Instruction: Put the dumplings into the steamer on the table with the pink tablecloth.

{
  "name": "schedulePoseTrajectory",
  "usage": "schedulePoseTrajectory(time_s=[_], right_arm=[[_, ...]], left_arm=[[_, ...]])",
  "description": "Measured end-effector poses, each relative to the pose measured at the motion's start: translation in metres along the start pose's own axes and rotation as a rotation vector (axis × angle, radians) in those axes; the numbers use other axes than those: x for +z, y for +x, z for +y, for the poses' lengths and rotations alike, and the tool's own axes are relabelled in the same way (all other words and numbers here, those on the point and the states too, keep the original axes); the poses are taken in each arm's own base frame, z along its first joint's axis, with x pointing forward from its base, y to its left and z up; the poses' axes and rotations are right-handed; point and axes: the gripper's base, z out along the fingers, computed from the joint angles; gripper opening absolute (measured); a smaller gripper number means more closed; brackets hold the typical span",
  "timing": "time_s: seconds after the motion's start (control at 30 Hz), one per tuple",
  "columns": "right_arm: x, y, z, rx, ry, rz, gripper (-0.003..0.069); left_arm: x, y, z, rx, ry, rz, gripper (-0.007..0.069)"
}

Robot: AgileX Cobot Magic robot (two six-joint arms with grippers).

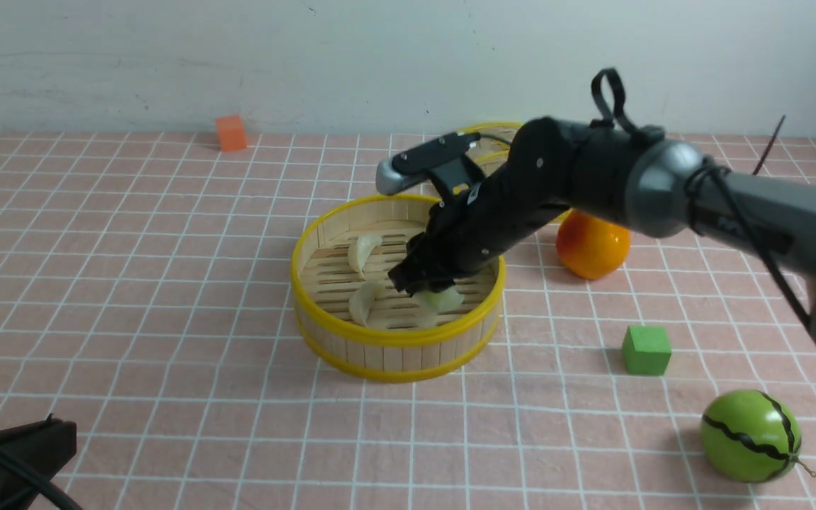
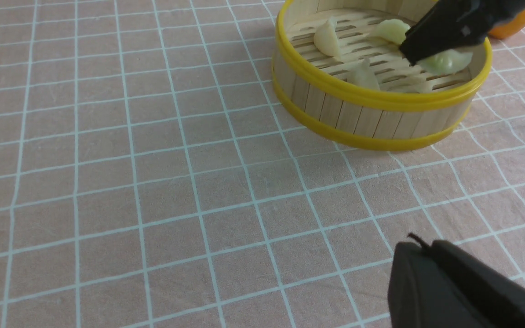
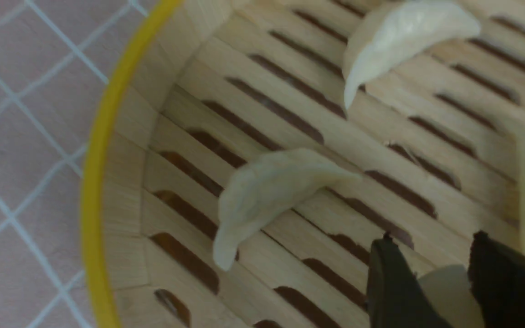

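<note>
The bamboo steamer (image 1: 351, 347) stands mid-table on the pink grid tablecloth (image 1: 167, 283). My right gripper (image 1: 418, 287) reaches down inside it, shut on a pale greenish dumpling (image 1: 445, 299) held just above the slatted floor. In the right wrist view the fingertips (image 3: 383, 246) flank this dumpling (image 3: 449, 291). Two more dumplings lie on the slats at the steamer's left (image 1: 364, 251) (image 1: 364, 301); they also show in the right wrist view (image 3: 399, 32) (image 3: 271, 191). The left wrist view shows another dumpling (image 2: 392, 29) behind the arm. My left gripper (image 2: 419, 246) is shut and empty, well above the cloth near the front left.
An orange (image 1: 591, 244) sits just right of the steamer, under my right arm. A green cube (image 1: 646, 349) and a toy watermelon (image 1: 749, 435) lie front right. An orange cube (image 1: 231, 132) is at the back left. The yellow-rimmed lid (image 1: 493, 129) is behind the arm.
</note>
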Motion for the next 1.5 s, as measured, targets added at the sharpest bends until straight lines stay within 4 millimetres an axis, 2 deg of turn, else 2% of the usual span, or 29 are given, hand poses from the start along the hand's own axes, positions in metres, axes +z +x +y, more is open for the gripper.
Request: schedulePoseTrajectory(time_s=[0.07,0.1,0.17,0.23,0.27,0.3,0.37,0.43,0.47,0.57,0.63,0.67,0.77,0.83,0.93,1.1,1.13,1.17,1.3,1.4,1.47,1.5], right_arm=[[0.005,0.002,-0.002,0.004,0.004,0.001,0.025],[0.006,0.002,-0.002,0.005,0.004,0.0,0.0315],[0.003,0.0,-0.001,0.003,0.005,-0.008,0.0387],[-0.008,-0.005,0.001,-0.004,0.004,-0.025,0.0471],[-0.011,-0.007,0.002,-0.007,0.004,-0.03,0.0486],[-0.027,-0.016,0.006,-0.023,0.004,-0.054,0.053],[-0.062,-0.034,0.013,-0.054,0.006,-0.112,0.0554],[-0.113,-0.055,0.023,-0.096,0.017,-0.197,0.0552],[-0.131,-0.061,0.026,-0.114,0.023,-0.218,0.0543],[-0.231,-0.077,0.045,-0.208,0.076,-0.354,0.048],[-0.299,-0.074,0.059,-0.25,0.125,-0.443,0.0409],[-0.334,-0.066,0.067,-0.253,0.152,-0.483,0.0358],[-0.394,-0.04,0.078,-0.221,0.208,-0.55,0.0217],[-0.41,-0.016,0.081,-0.195,0.232,-0.536,0.012],[-0.41,0.029,0.08,-0.169,0.267,-0.476,-0.0003],[-0.38,0.114,0.071,-0.192,0.35,-0.421,-0.0019],[-0.368,0.132,0.069,-0.203,0.359,-0.413,-0.0019],[-0.363,0.144,0.068,-0.213,0.367,-0.418,-0.0019],[-0.326,0.225,0.066,-0.252,0.371,-0.554,-0.0018],[-0.309,0.264,0.067,-0.233,0.352,-0.688,-0.0018],[-0.302,0.288,0.068,-0.202,0.333,-0.836,-0.0016],[-0.3,0.29,0.067,-0.202,0.332,-0.837,-0.0016]], left_arm=[[0.0,0.0,0.0,0.0,0.0,0.0,0.002],[0.0,0.0,0.0,0.0,0.0,0.0,0.002],[0.0,0.0,0.0,0.0,0.0,0.0,0.002],[0.0,0.0,0.0,0.0,0.0,0.0,0.002],[0.0,0.0,0.0,0.0,0.0,0.0,0.002],[0.0,0.0,0.0,0.0,0.0,0.0,0.002],[0.0,0.0,0.0,0.0,0.0,0.0,0.002],[0.0,0.0,0.0,0.0,0.0,0.0,0.0021],[0.0,0.0,0.0,0.0,0.0,0.0,0.0021],[0.0,0.0,0.0,0.001,0.0,0.0,0.0026],[0.0,0.0,0.0,0.001,0.0,0.0,0.0029],[0.0,0.0,0.0,0.001,0.0,0.0,0.0029],[0.0,0.0,0.0,0.001,0.0,0.0,0.0032],[0.0,0.0,0.0,0.001,0.0,0.0,0.0035],[0.0,0.0,0.0,0.001,0.0,0.0,0.0036],[0.0,0.0,0.0,0.001,-0.001,0.0,0.0036],[0.0,0.0,0.0,0.001,-0.001,0.0,0.0036],[0.0,0.0,0.0,0.001,-0.001,0.0,0.0037],[0.0,0.0,0.0,0.001,-0.001,0.0,0.0038],[0.0,0.0,0.0,0.001,-0.001,0.0,0.0038],[0.0,0.0,0.0,0.001,-0.001,0.0,0.0038],[0.0,0.0,0.0,0.001,-0.001,0.0,0.0038]])
